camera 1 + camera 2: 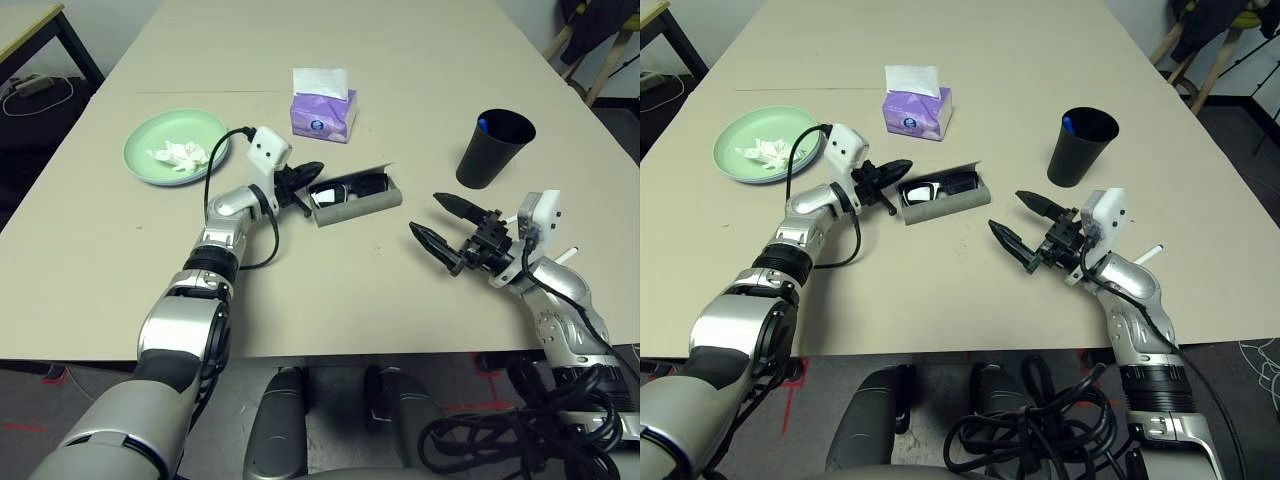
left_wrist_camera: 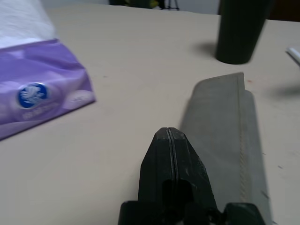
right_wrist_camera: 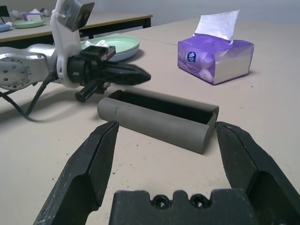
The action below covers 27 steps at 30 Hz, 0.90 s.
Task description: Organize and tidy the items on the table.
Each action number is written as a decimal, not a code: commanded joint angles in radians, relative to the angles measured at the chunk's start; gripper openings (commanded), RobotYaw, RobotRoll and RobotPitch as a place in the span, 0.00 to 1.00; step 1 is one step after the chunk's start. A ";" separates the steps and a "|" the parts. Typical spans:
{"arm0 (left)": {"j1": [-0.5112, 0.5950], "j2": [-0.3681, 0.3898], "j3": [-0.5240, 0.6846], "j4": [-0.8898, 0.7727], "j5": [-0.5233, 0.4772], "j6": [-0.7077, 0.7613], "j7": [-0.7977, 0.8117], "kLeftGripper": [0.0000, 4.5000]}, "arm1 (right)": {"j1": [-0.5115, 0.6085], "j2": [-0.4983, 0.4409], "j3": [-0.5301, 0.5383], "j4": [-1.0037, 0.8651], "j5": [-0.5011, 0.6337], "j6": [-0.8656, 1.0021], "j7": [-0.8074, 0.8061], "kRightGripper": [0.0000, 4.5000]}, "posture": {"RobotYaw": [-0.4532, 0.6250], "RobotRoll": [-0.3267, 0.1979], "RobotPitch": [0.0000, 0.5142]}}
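Note:
A grey glasses case (image 1: 360, 205) lies open in the middle of the table (image 1: 330, 290), with black sunglasses (image 1: 348, 187) inside it. My left gripper (image 1: 318, 168) is shut and empty, its tip just behind the raised lid at the case's left end; whether it touches the lid I cannot tell. To the right of the case my right gripper (image 1: 425, 214) stands open and empty, pointing at it from a short gap. A mint green plate (image 1: 150, 135) at the left holds a crumpled white tissue (image 1: 180, 154). At the right, a black cup (image 1: 494, 150) holds a blue-capped pen (image 1: 483, 125).
A purple tissue box (image 1: 322, 112) stands just behind the case. A thin white stick-like thing (image 1: 1150, 253) lies by my right wrist. A smaller table with black legs (image 1: 30, 30) is at the far left, and chair legs (image 1: 600, 60) at the far right.

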 commanded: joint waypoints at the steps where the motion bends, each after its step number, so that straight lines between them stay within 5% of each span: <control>1: 0.043 0.008 -0.024 -0.049 -0.003 0.033 -0.066 0.01 | 0.002 -0.005 0.006 0.013 -0.001 -0.007 -0.003 1.00 | 0.47 0.62 0.26; 13: 0.100 0.036 -0.118 -0.200 0.014 0.089 -0.225 0.01 | -0.032 -0.082 0.030 0.036 -0.029 0.040 0.031 1.00 | 0.47 0.62 0.25; 16: 0.109 0.016 -0.087 -0.327 -0.095 0.174 -0.298 0.01 | -0.057 -0.161 0.054 0.069 -0.036 0.053 0.122 1.00 | 0.47 0.62 0.24; 19: 0.147 0.019 -0.103 -0.493 -0.145 0.276 -0.329 0.15 | -0.096 -0.237 0.061 0.144 -0.037 0.039 0.231 1.00 | 0.48 0.62 0.24; 27: 0.282 0.023 -0.115 -0.754 -0.154 0.395 -0.198 0.82 | -0.205 -0.431 0.134 0.302 -0.081 -0.057 0.585 1.00 | 0.50 0.62 0.25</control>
